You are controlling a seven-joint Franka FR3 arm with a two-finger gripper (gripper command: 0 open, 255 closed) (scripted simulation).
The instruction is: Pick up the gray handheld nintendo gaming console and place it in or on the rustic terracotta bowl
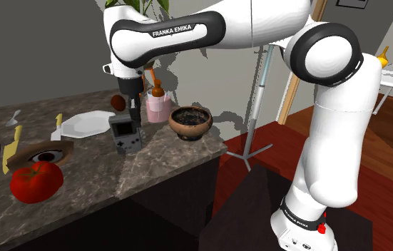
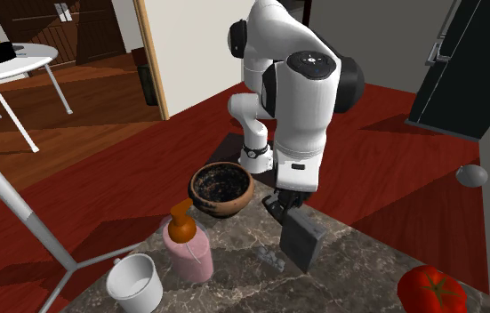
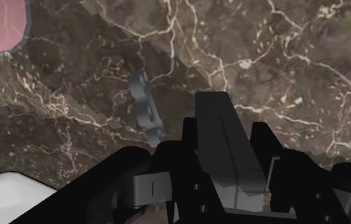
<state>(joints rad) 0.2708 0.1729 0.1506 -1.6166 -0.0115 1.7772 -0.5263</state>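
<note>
The gray console (image 1: 125, 134) hangs upright, screen and buttons showing, lifted just clear of the marble counter (image 1: 166, 160). The brown bowl (image 1: 190, 123), dark inside, stands upright on that counter, nearby.

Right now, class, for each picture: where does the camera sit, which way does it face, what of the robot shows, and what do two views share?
Shoulder view: beside the stand, looking down over the marble counter; the white arm reaches up-left, holding the grey console.
Second exterior view: across the counter, facing the arm; the gripper and the console's back.
Wrist view: on the hand, looking down at the counter; black fingers clasp the console.
Shared: both exterior views show the brown bowl and the pink bottle.
</note>
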